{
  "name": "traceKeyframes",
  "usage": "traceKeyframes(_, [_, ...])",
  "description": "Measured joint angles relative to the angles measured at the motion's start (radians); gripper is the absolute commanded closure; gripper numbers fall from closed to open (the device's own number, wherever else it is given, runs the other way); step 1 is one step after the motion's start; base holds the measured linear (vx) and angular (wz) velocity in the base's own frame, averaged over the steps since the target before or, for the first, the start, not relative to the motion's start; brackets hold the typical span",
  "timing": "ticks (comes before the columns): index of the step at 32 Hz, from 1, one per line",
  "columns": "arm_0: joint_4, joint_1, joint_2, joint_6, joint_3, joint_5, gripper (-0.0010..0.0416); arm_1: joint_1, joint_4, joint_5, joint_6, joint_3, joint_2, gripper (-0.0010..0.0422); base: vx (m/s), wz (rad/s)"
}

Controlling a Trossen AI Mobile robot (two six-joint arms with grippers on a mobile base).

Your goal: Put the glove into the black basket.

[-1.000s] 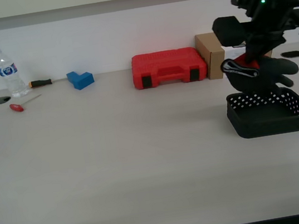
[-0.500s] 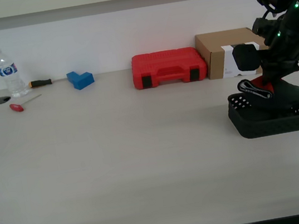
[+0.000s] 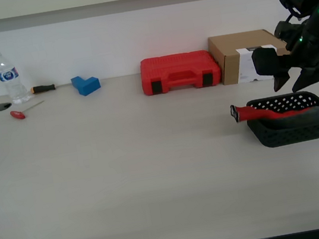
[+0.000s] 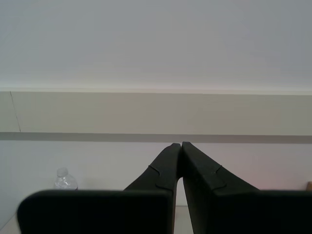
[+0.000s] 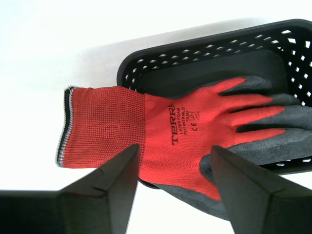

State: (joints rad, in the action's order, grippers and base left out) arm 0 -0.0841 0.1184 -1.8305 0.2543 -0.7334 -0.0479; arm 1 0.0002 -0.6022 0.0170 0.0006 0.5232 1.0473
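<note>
**Glove dropped in the basket, cuff left hanging over the rim**

You had the glove (image 5: 195, 131) lying in the black basket (image 5: 204, 53), its grey fingers inside but its red cuff draped over one end wall and out above the table (image 3: 125, 172). My first gripper (image 5: 173, 168) hung above it, jaws spread and holding nothing; I'd judge the release step done. My second gripper (image 4: 181, 148) pointed at the wall, jaws pressed together. Next you'd likely need to nudge the cuff inside.
</note>
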Motion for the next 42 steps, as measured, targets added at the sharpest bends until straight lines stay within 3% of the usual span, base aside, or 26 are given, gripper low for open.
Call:
traceKeyframes(7, [0.022,0.001,0.0,0.0,0.0,-0.003,0.0185,0.0,0.0,0.0,0.0,0.0,0.0,0.0412,0.0,0.0])
traceKeyframes(8, [0.067,-0.001,0.0,0.0,0.0,-0.061,0.0192,0.0,0.0,0.0,0.0,0.0,0.0,0.0412,0.0,0.0])
traceKeyframes(12, [0.151,-0.001,0.0,0.0,0.0,-0.114,0.0206,0.0,0.0,0.0,0.0,0.0,0.0,0.0412,0.0,0.0])
traceKeyframes(15, [0.192,0.0,0.004,0.0,0.0,-0.12,0.0206,0.0,0.0,0.0,0.0,0.0,0.0,0.0412,0.0,0.0])
traceKeyframes(20, [0.286,0.001,0.072,-0.08,0.002,-0.121,0.02,0.0,0.0,0.0,0.0,0.0,0.0,0.0412,0.0,0.0])
traceKeyframes(42, [0.302,0.001,0.11,-0.081,0.0,-0.121,0.0206,0.0,0.0,0.0,0.0,0.001,0.0,0.0412,0.0,0.0])
